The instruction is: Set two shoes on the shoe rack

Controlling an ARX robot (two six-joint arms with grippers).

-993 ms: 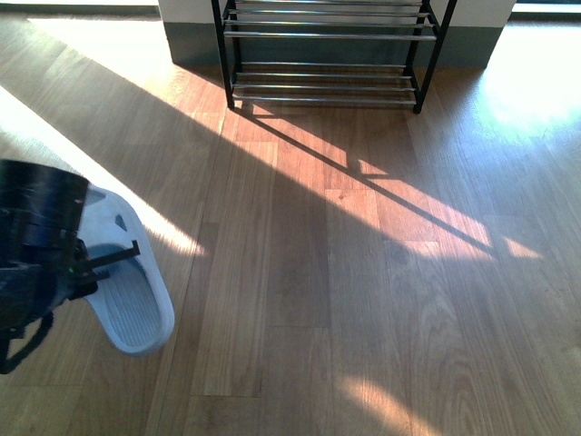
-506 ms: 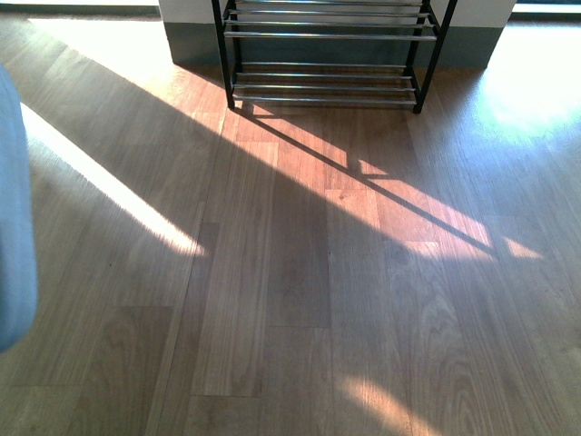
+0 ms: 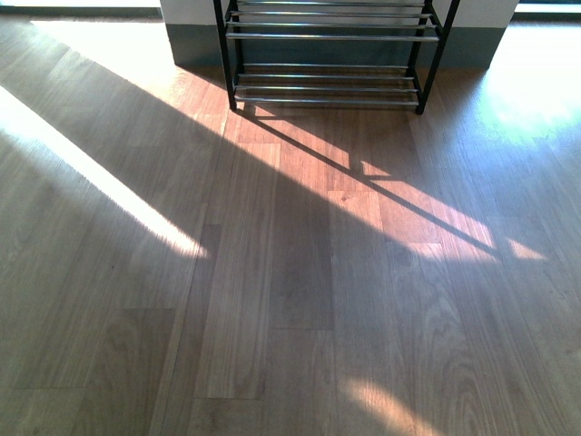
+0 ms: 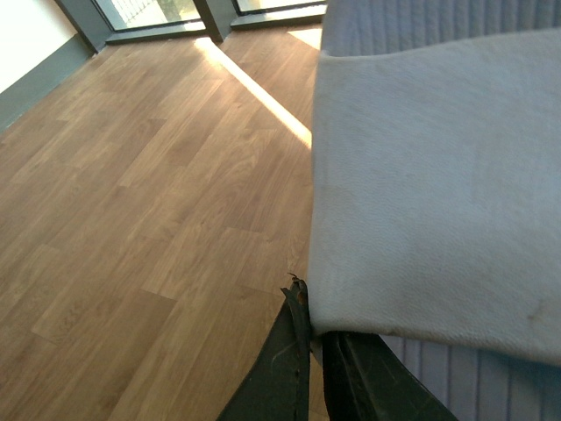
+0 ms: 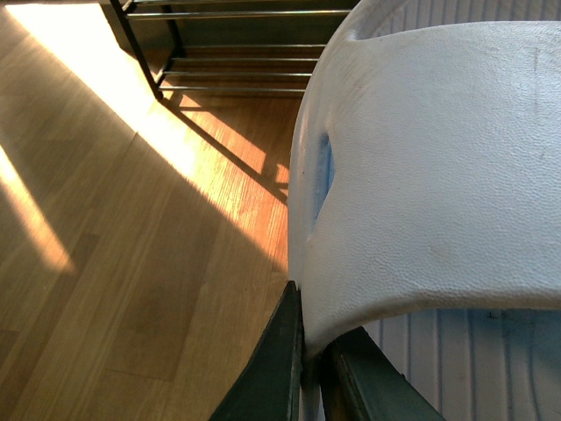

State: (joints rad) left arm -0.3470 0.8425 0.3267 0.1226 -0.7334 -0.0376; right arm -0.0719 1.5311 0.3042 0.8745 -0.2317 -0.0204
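Note:
The two shoes here are pale blue-white slide slippers with ribbed footbeds. One slipper (image 4: 438, 175) fills the left wrist view, and my left gripper (image 4: 314, 326) is shut on the edge of its strap, above the wooden floor. The other slipper (image 5: 438, 158) fills the right wrist view, with my right gripper (image 5: 317, 326) shut on its strap edge. The shoe rack (image 3: 331, 54), black-framed with chrome rods, stands at the far end of the floor against the wall. The shoe rack (image 5: 237, 53) also shows beyond the right slipper. Neither arm nor slipper appears in the front view.
Wooden floor (image 3: 290, 272) with bands of sunlight and the rack's shadow stretches from me to the rack. A grey skirting and white wall (image 3: 191, 36) lie behind the rack. Window frames (image 4: 140, 17) stand at the floor's edge in the left wrist view.
My left arm with its slipper, seen at the front view's lower left a second ago, moved up and out past the left edge. The view has shifted slightly.

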